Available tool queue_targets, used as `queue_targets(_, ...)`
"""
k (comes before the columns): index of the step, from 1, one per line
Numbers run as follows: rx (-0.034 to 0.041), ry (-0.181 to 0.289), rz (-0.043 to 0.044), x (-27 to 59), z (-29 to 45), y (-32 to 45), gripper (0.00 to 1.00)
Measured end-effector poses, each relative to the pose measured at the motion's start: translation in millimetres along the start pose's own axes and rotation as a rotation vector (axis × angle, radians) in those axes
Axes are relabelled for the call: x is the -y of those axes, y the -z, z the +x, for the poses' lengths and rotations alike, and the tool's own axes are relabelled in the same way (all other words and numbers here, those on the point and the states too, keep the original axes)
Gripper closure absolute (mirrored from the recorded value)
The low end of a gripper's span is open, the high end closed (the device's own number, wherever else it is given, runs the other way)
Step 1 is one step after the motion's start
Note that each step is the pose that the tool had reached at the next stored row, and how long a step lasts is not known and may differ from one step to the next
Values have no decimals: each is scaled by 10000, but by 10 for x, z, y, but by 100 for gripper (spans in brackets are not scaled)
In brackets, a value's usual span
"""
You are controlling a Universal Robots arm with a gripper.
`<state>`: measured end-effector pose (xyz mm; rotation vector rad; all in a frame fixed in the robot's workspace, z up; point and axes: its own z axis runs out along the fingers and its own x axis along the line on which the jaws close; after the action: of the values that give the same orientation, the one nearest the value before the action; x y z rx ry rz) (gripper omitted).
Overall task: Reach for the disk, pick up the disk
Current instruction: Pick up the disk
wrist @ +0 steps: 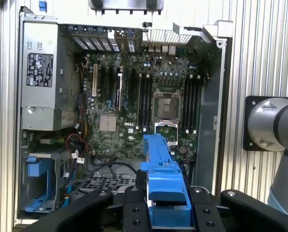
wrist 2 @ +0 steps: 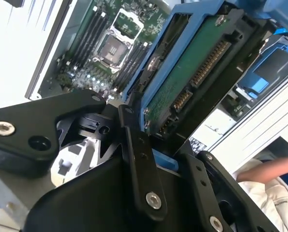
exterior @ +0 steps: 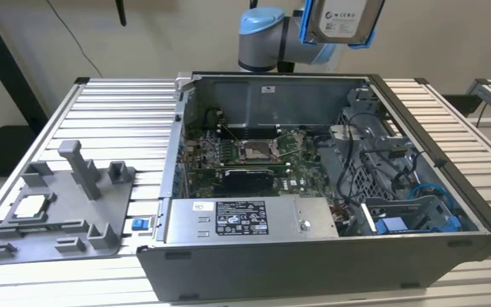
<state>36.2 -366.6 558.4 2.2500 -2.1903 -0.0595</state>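
Observation:
The disk (exterior: 341, 18), silver-grey with a white label and a bright blue bracket, hangs high above the back right corner of the open computer case (exterior: 314, 275) in the exterior view. In the second wrist view the disk (wrist 2: 192, 72) shows its green circuit board side inside the blue frame. In the first wrist view the disk (wrist: 160, 169) is seen edge-on, as a blue strip. My gripper (wrist: 167, 205) is shut on the disk's near end, with one black finger on each side, and my gripper (wrist 2: 169, 162) clamps the blue bracket.
Below lie the motherboard (exterior: 245, 153), a metal box with a black-and-white label (exterior: 241, 220) and a blue drive cage (exterior: 416, 217). A grey fixture plate (exterior: 58, 204) holding a small silver chip (exterior: 31, 206) lies on the slatted table at the exterior view's left. A person's arm (wrist 2: 269, 174) is beside the case.

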Motion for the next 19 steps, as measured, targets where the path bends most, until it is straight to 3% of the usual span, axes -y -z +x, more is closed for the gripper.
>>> queue_targets(3,-63,1,86,112,4,-27,100)
queue_targets(9,-93,1,100,270,8,-50,100)
queue_targets(19,-93,-1,100,275,9,-52,100)
